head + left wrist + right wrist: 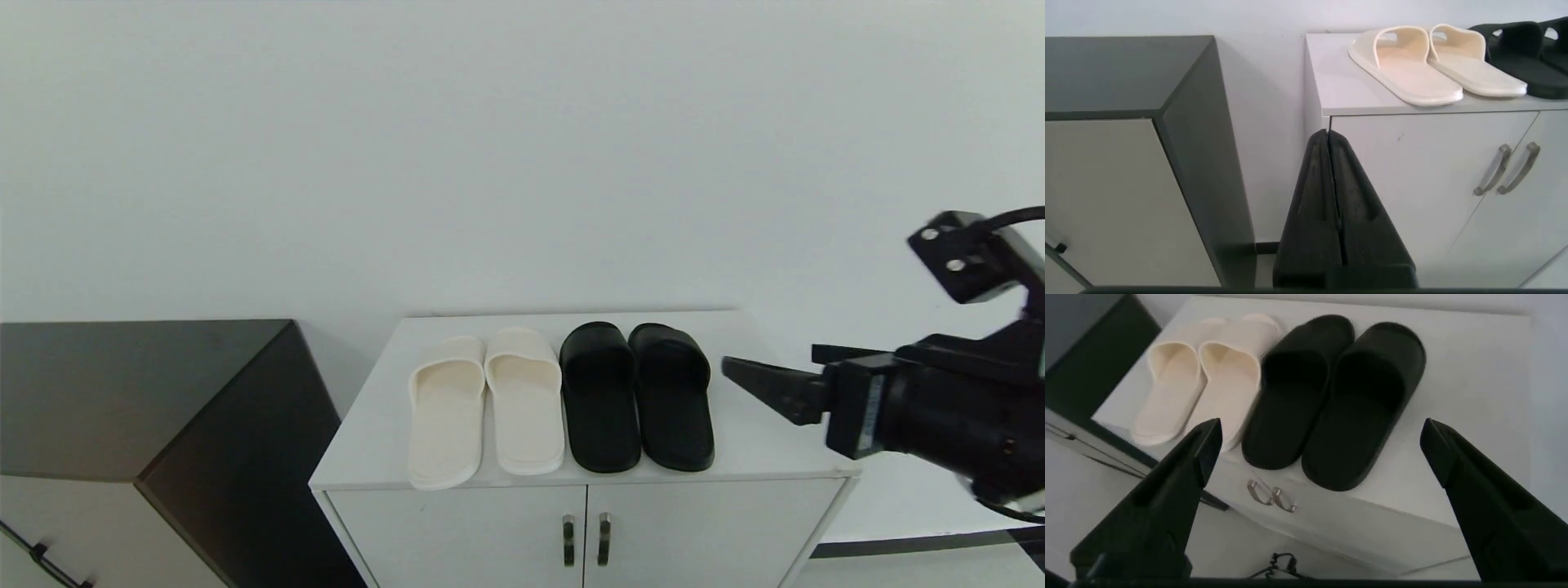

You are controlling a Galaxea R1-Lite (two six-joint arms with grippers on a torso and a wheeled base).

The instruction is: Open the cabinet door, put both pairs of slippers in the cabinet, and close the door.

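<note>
A white cabinet (759,441) stands against the wall with both doors closed, its two handles (584,539) side by side at the centre. On its top lie a cream pair of slippers (483,404) and, to their right, a black pair of slippers (638,396). My right gripper (771,361) hovers open just right of the black pair, above the cabinet top; in the right wrist view the right gripper (1320,433) frames the black slippers (1331,392) beside the cream slippers (1204,371). My left gripper (1328,140) is shut on nothing, low before the cabinet's left front corner (1327,122).
A dark-topped cabinet (122,392) stands to the left of the white one, with a narrow gap between them; it shows as the dark cabinet (1127,82) in the left wrist view. The wall runs directly behind both. The door handles (1507,167) hang to the left gripper's right.
</note>
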